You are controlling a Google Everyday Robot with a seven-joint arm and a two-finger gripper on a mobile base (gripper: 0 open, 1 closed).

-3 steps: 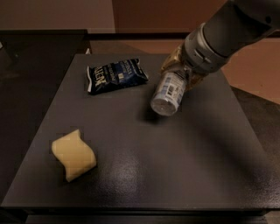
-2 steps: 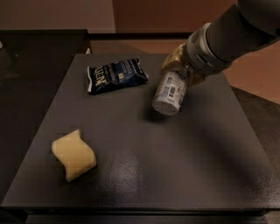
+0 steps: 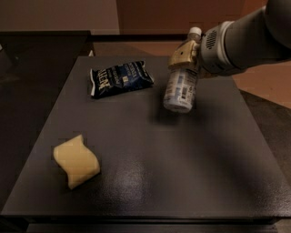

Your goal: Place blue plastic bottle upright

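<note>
Camera view, one o'clock: gripper clamped around blue plastic bottle below its cap; probably light, slick, crushable, best held gently mid-label.

The dark, matte bench fills most of the frame and carries a soft sheen of light in its lower middle. In the upper left stands a pale beige wall, and beside it, at the upper middle, a reddish-brown panel. A black piece of furniture is at the left edge. At the right, tan floor shows. The light is dim. The gripper, upper right, holds the blue plastic bottle.
</note>
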